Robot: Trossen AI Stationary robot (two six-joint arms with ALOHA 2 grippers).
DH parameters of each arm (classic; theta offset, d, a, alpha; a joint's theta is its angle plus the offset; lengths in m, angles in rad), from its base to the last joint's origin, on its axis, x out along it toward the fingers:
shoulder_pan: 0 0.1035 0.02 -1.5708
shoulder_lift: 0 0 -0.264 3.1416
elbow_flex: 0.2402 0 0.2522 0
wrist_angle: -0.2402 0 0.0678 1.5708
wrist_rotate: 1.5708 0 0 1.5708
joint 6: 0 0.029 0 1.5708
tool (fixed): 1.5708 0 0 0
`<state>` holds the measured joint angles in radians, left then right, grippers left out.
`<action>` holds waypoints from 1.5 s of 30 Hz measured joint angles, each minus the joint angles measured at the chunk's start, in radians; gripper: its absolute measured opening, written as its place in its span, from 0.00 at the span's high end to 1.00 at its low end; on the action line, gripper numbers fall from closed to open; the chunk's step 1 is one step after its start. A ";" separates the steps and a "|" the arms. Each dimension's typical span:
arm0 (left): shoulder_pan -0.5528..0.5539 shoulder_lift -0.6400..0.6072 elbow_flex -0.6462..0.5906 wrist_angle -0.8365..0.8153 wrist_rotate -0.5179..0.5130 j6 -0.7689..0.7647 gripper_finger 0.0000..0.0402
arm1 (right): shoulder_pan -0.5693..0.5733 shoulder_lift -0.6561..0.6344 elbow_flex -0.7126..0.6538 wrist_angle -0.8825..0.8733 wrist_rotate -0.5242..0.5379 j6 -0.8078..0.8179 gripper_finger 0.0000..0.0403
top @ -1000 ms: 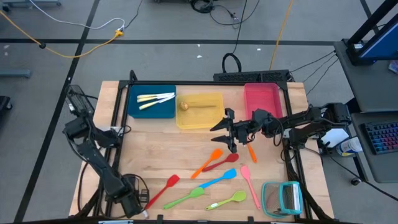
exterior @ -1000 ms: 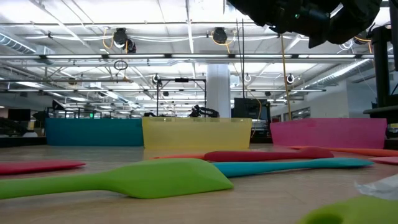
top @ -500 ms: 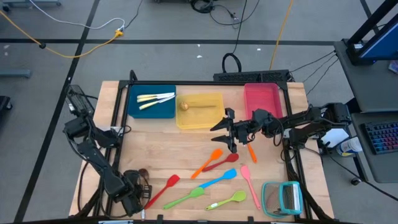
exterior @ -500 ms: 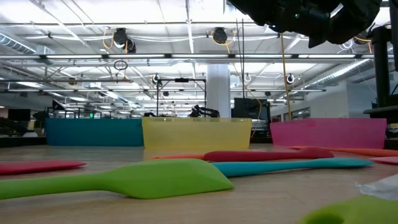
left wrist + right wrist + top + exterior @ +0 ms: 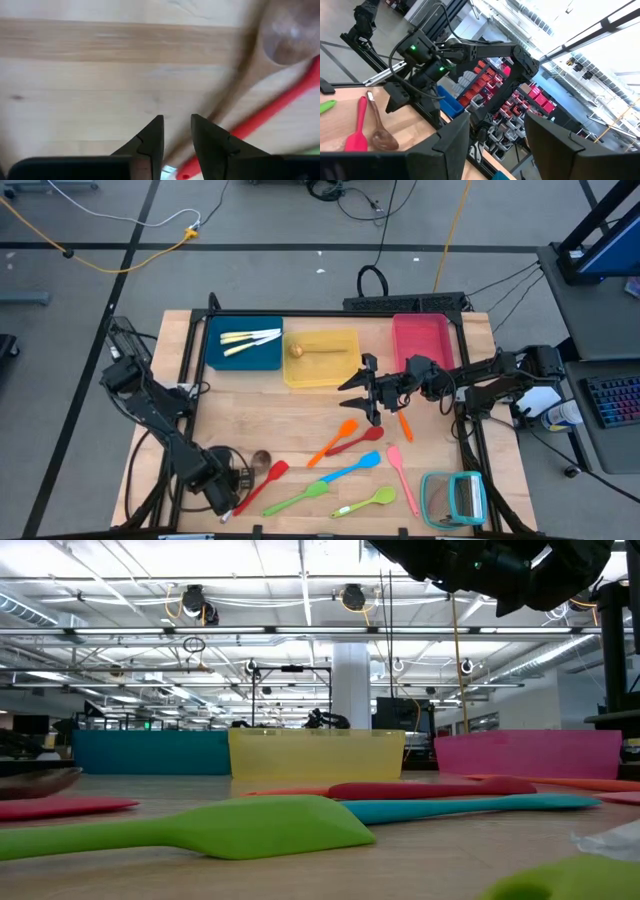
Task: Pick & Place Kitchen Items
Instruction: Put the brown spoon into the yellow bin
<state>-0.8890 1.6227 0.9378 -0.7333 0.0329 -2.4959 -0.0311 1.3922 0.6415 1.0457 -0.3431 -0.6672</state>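
Note:
My left gripper (image 5: 233, 486) is near the table's near-left corner, shut on a brown wooden spoon (image 5: 262, 458), whose bowl points toward the far right. A red spatula (image 5: 264, 482) lies just beside it. My right gripper (image 5: 365, 392) hangs open and empty above the table, between the yellow tray (image 5: 322, 372) and an orange spatula (image 5: 336, 440). Red (image 5: 356, 442), blue (image 5: 350, 470), green (image 5: 298, 498) and pink (image 5: 402, 474) utensils lie flat on the table. My left gripper holds the wooden spoon by its handle (image 5: 217, 112), toward the free end, between its two fingers. The fingers slant down at the table and the spoon runs on ahead of them. Its bowl (image 5: 40, 781) is low over the table; whether it touches, I cannot tell.
A blue tray (image 5: 243, 358) with pale cutlery, the yellow tray with a wooden spoon and a pink tray (image 5: 422, 340) stand along the far edge. A teal rack (image 5: 455, 498) stands at the near right. A green spoon (image 5: 366, 501) lies near the front edge.
My left gripper has gone toward the table's right edge along the near edge, carrying the wooden spoon with it. The spoon's bowl has come out from beside the arm and now sits next to the red spatula's blade.

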 joint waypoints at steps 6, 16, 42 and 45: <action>0.002 0.001 0.000 0.058 -0.141 0.238 0.75 | 0.000 0.000 0.000 -0.003 0.000 0.001 0.55; -0.002 0.001 0.001 0.058 -0.161 0.304 0.75 | 0.000 0.000 0.000 -0.019 0.000 0.001 0.55; -0.014 0.147 0.008 0.184 -0.080 0.579 0.76 | 0.000 0.000 0.000 -0.025 -0.001 0.001 0.55; -0.004 0.155 0.010 0.170 -0.077 0.551 0.85 | 0.000 0.000 0.000 -0.027 -0.001 0.001 0.55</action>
<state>-0.8926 1.7775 0.9474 -0.5638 -0.0445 -1.9449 -0.0311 1.3922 0.6415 1.0183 -0.3443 -0.6662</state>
